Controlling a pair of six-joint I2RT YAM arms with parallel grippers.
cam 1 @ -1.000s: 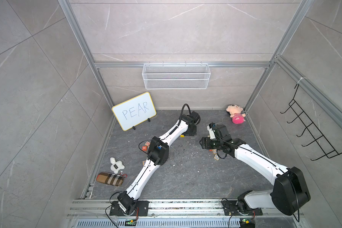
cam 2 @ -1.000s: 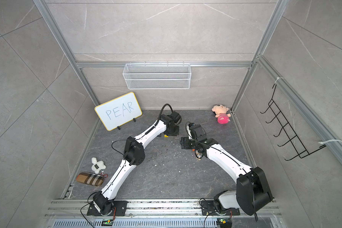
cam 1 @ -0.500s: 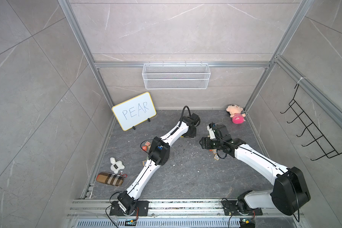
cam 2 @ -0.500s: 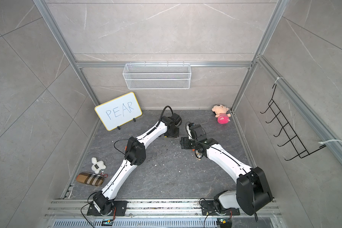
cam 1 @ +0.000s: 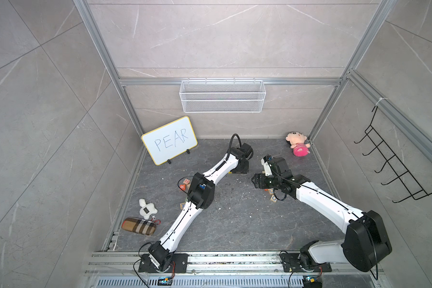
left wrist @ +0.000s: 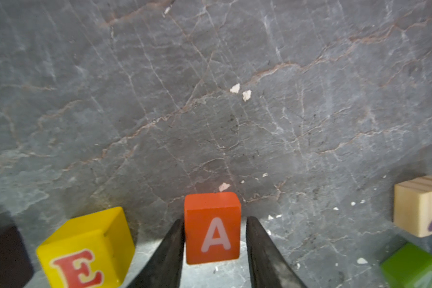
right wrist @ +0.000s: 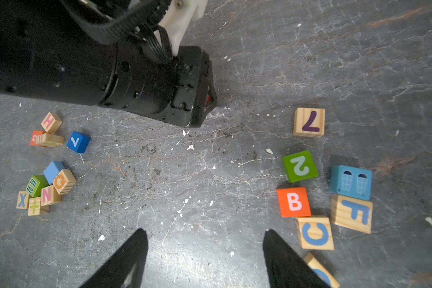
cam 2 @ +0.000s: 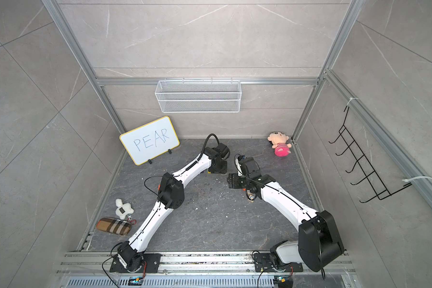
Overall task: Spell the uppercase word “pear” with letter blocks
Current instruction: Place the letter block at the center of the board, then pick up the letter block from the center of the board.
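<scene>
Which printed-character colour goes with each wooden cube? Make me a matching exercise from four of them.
Cubes:
1. yellow wooden cube marked E
2. orange-red wooden cube marked A
3. bare-wood cube marked 7
4. bare-wood cube marked F
Character colours:
a. purple
b. white
c. blue
d. red
Pairs: 1-d, 2-b, 3-a, 4-c.

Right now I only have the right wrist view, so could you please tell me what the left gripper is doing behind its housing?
Observer: In the left wrist view the left gripper straddles the A block; a slim gap shows at one finger.
Operator: Thank you; what is beside it?
Observer: The yellow E block, close by but not touching, turned slightly askew.
Operator: And the P?
Observer: A dark block lies beyond E; its letter is out of frame.
</scene>
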